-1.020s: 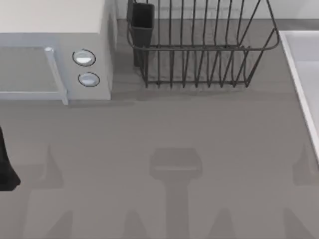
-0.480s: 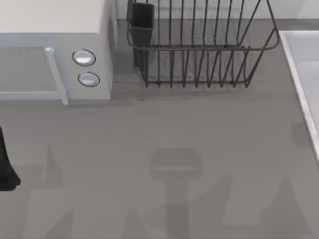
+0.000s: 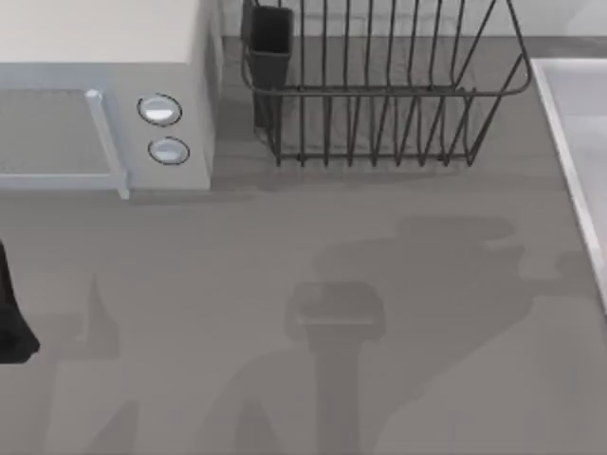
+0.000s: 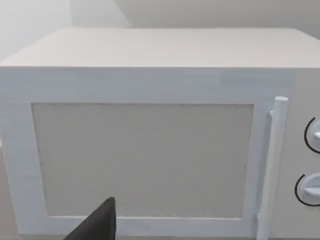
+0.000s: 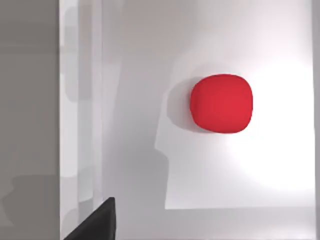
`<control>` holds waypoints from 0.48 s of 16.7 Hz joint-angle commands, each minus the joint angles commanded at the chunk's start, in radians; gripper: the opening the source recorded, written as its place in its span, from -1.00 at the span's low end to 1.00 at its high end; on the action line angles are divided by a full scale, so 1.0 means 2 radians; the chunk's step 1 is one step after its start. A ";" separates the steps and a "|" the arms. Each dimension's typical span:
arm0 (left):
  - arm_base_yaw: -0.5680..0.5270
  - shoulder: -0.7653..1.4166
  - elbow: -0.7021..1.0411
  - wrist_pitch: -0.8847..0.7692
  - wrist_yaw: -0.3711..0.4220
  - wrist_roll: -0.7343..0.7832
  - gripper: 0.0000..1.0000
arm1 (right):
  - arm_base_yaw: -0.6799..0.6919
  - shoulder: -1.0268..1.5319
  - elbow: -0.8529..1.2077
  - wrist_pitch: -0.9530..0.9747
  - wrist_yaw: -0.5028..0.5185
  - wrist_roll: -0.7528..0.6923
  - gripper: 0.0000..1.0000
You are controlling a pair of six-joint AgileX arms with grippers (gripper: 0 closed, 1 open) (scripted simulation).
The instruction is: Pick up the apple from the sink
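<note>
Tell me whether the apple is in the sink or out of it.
In the sink. The right wrist view shows the apple resting on the basin floor, inside the sink rim, with nothing gripping it.

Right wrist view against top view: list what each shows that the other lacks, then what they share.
The right wrist view alone has the apple, lying on the sink's floor, and a dark fingertip of the right gripper. The top view alone has the microwave, the wire rack and the left arm parked at the table's left edge. Both share the sink and the grey table.
</note>
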State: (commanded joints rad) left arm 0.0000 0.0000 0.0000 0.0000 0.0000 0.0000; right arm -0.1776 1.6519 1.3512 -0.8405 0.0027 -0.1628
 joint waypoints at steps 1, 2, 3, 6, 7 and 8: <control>0.000 0.000 0.000 0.000 0.000 0.000 1.00 | -0.005 0.044 0.036 -0.023 0.000 -0.004 1.00; 0.000 0.000 0.000 0.000 0.000 0.000 1.00 | -0.009 0.087 0.071 -0.044 0.000 -0.009 1.00; 0.000 0.000 0.000 0.000 0.000 0.000 1.00 | -0.014 0.126 0.103 -0.064 0.000 -0.012 1.00; 0.000 0.000 0.000 0.000 0.000 0.000 1.00 | -0.024 0.226 0.185 -0.115 0.000 -0.022 1.00; 0.000 0.000 0.000 0.000 0.000 0.000 1.00 | -0.027 0.252 0.206 -0.128 0.000 -0.025 1.00; 0.000 0.000 0.000 0.000 0.000 0.000 1.00 | -0.029 0.274 0.224 -0.140 0.000 -0.027 1.00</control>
State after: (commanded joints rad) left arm 0.0000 0.0000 0.0000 0.0000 0.0000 0.0000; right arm -0.2365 2.1989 1.8002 -1.1196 0.0037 -0.2168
